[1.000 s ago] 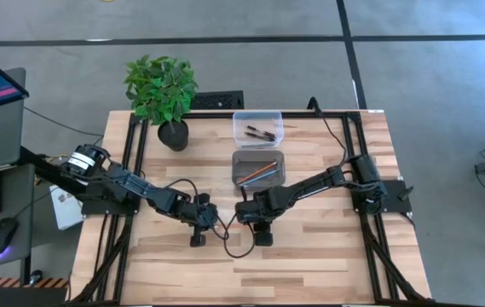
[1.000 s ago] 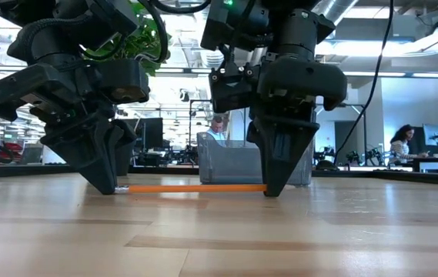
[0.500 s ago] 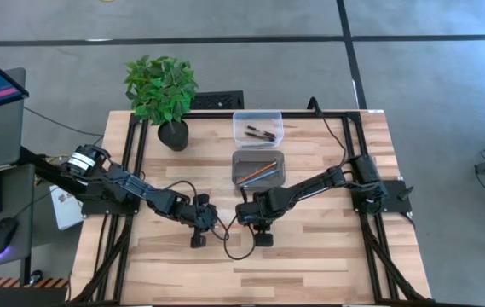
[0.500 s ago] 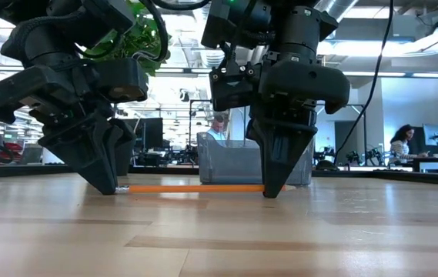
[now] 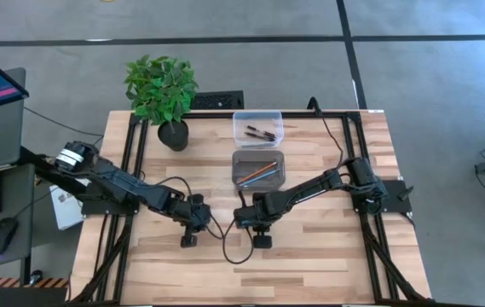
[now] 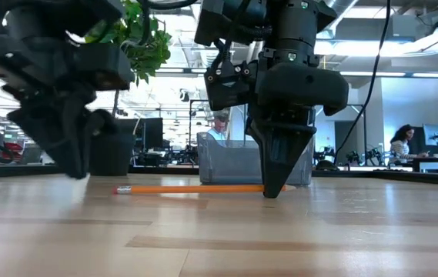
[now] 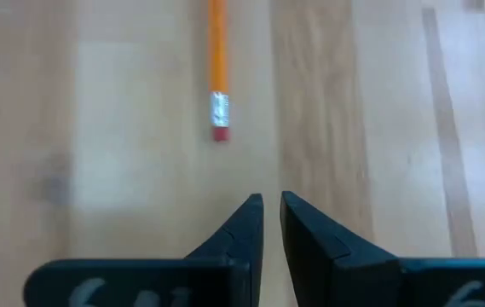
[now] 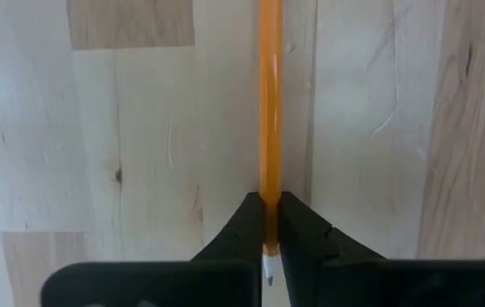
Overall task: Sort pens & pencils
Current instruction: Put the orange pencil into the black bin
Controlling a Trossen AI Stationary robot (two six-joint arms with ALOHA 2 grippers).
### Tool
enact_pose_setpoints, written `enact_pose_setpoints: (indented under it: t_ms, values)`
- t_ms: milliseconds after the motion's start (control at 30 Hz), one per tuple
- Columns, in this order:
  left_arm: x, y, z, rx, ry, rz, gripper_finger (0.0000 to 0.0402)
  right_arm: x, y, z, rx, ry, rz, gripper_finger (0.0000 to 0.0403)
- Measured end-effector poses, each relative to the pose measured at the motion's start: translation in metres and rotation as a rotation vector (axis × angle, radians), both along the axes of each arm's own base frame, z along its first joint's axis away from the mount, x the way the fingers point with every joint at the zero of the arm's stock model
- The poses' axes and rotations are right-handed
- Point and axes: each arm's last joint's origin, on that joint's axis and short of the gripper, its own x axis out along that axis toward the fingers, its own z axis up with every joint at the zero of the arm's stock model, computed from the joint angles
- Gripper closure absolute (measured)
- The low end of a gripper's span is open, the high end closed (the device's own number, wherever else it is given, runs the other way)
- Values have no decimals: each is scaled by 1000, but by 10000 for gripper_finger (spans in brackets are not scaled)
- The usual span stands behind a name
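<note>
An orange pencil lies flat on the wooden table, its eraser end toward my left gripper and its sharpened tip by my right gripper. My right gripper points down and is shut on the pencil. My left gripper hangs above the table, short of the eraser end, with a narrow gap between its fingertips and nothing in it. Black pens lie in the clear bin. Another orange pencil lies in the grey bin. My right gripper pinches the pencil's shaft just behind the sharpened tip between its two fingers. The fingers come from above, point down and lie across the pencil. The pencil lies level along the table, its eraser end free.
A potted plant stands at the table's far left. The two bins stand one behind the other at the far middle. A thin black cable loops on the table between the arms. Bare wood lies toward the near edge.
My left gripper has come off the pencil's eraser end, risen and drawn back toward the table's left edge. My right gripper has closed on the pencil near its tip. The pencil has stayed where it lay on the table.
</note>
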Motion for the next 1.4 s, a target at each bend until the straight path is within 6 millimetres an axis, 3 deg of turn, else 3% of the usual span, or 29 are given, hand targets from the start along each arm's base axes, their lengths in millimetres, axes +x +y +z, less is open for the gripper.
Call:
enact_pose_setpoints:
  t_ms: [233, 500, 700, 867, 1167, 1400]
  values:
    - [-8, -5, 18, 17, -55, 9, 368, -1, 3, 4, -49, -23, -22, 363]
    - [-11, -11, 20, 25, -58, -2, 368, -4, 2, 17, -98, -63, -55, 364]
    - [-12, -12, 21, 125, -102, 42, 368, -9, 3, 46, -118, -144, -82, 362]
    - [-9, -11, 23, 197, -155, 83, 368, -17, 3, 81, -197, -269, -105, 360]
    - [1, -5, 30, 321, -280, 71, 368, -55, 3, 145, -420, -454, -192, 359]
    - [14, -1, 42, 374, -442, 31, 368, -88, -9, 159, -484, -539, -235, 358]
